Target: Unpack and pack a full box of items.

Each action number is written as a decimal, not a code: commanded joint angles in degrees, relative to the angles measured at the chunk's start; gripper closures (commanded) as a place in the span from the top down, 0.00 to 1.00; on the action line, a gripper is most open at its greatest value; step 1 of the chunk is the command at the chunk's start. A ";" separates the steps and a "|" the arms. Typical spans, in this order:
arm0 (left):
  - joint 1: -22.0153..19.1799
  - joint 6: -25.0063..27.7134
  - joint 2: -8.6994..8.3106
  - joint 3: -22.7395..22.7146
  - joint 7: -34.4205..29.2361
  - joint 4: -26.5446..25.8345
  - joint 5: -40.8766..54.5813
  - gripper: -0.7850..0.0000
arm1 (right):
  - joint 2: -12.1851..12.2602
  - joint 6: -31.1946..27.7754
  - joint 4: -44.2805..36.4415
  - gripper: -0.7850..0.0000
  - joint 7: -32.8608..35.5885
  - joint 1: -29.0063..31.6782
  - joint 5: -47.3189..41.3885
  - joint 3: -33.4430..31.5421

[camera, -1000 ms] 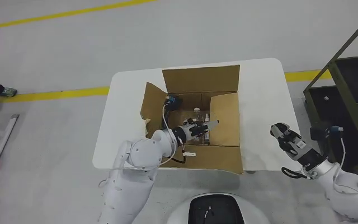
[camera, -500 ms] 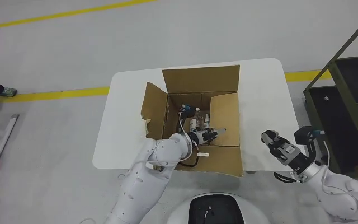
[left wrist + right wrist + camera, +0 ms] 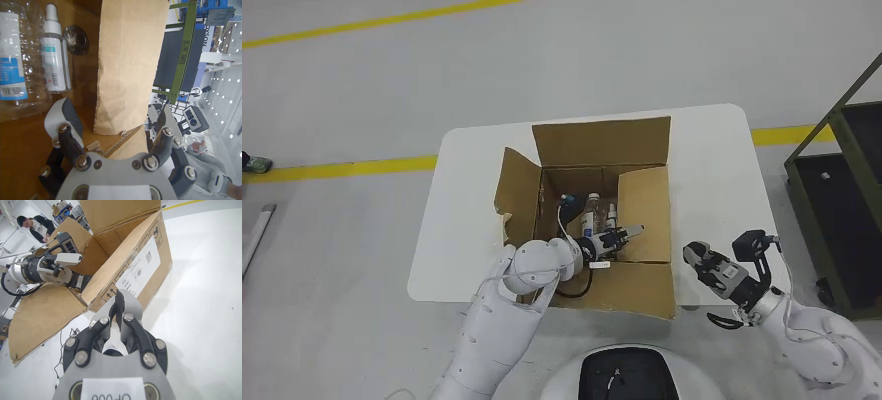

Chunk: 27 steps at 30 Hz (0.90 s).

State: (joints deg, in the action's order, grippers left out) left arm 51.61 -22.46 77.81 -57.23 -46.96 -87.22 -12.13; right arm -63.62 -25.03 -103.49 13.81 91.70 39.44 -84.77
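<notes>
An open cardboard box stands in the middle of the white table. On its floor lie a clear plastic bottle, a white spray bottle and a round metal flange. My left gripper is open at the box's right-hand flap, one finger inside and the other outside, the cardboard edge between them. My right gripper is shut and empty, low over the table just outside the box's front right corner.
A green metal rack stands off the table's right side. The front flap hangs out over the near table edge. Bare table lies right of the box.
My left gripper has shifted rightward inside the box to the right flap. The right arm has swung left, from the table's right edge toward the box corner.
</notes>
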 commanded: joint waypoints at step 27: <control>-2.35 -0.39 0.44 -3.78 0.84 -5.36 15.27 1.00 | -0.10 3.65 -2.15 0.42 -3.04 -0.36 -7.51 -4.55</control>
State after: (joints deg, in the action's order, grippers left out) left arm 49.62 -22.95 78.17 -61.06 -46.18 -92.18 2.40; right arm -63.76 -22.04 -105.04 10.84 90.79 33.50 -88.04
